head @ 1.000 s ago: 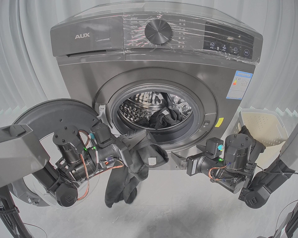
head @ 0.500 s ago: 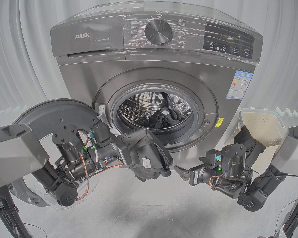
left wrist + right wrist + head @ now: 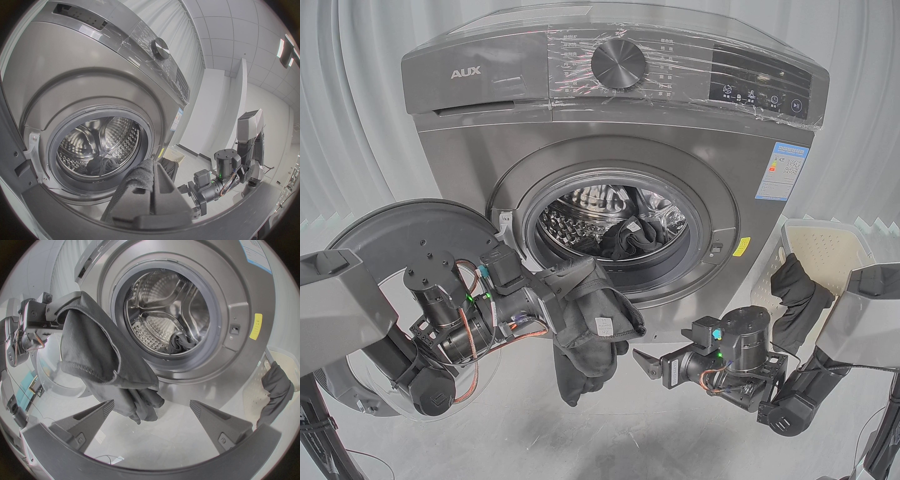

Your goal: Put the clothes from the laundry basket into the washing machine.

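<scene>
– Cloth point(image 3: 590, 331) first: what had changed?
– Half a second before, it was bunched up at the left gripper point(image 3: 570, 281). Then its tail dropped and hung above the floor point(image 3: 650, 437), just below the lower rim of the washer point(image 3: 487, 150) mouth. The left fingers were clamped on its top fold.
– And the right gripper point(image 3: 642, 362)?
– It had swung away from the basket point(image 3: 831, 247), lower and toward the cloth. Its fingers stood wide apart and held nothing.
– Meaning?
– I judged the loading partway done. A second cloth point(image 3: 631, 236) lay in the drum point(image 3: 581, 212), one was in hand, and a third cloth point(image 3: 800, 300) was draped over the basket's near rim.
– Room to move?
– The door point(image 3: 406, 231) stood swung wide to the left, and nothing blocked the mouth. The hanging tail could catch on the lower rim. The right gripper looked placed to gather it.
</scene>
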Tool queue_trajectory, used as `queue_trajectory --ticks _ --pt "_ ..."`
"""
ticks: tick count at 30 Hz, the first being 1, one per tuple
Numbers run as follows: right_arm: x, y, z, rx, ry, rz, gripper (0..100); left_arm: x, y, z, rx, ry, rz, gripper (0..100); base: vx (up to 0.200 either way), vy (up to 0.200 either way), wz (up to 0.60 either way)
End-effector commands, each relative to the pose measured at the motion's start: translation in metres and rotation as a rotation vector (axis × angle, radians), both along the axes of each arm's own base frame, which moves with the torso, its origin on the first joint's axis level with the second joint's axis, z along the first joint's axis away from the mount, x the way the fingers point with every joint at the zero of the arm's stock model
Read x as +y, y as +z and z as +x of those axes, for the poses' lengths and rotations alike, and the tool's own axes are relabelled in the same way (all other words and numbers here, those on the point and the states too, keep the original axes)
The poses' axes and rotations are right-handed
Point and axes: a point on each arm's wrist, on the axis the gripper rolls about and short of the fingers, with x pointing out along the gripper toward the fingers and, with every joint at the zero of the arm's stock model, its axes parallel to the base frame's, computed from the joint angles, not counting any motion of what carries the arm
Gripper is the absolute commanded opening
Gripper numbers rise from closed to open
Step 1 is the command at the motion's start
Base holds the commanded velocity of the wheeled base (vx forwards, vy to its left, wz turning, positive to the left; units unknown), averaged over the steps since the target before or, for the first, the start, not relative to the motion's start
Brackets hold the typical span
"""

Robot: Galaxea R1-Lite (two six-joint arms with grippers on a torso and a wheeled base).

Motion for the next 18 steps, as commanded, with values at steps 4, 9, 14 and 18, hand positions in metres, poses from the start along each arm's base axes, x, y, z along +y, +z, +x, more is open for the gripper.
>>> queue_trajectory --ticks 4,9,14,18 --pt "0.020 -0.010 0.020 -0.039 0.017 0.028 100 0.000 0.001 -0.001 -0.003 0.000 -0.001 0 0.000 0.000 0.00" --pt "0.027 -0.015 0.027 -0.064 0.021 0.042 100 0.000 0.001 -0.001 -0.003 0.000 -0.003 0 0.000 0.000 0.00" --pt "0.033 -0.012 0.038 -0.108 0.013 0.078 100 0.001 0.002 -0.001 -0.006 -0.001 -0.002 0 0.000 0.000 0.00" --pt "0.034 -0.009 0.040 -0.126 0.013 0.090 100 0.000 0.001 -0.001 -0.005 -0.001 -0.001 0 0.000 0.000 0.00"
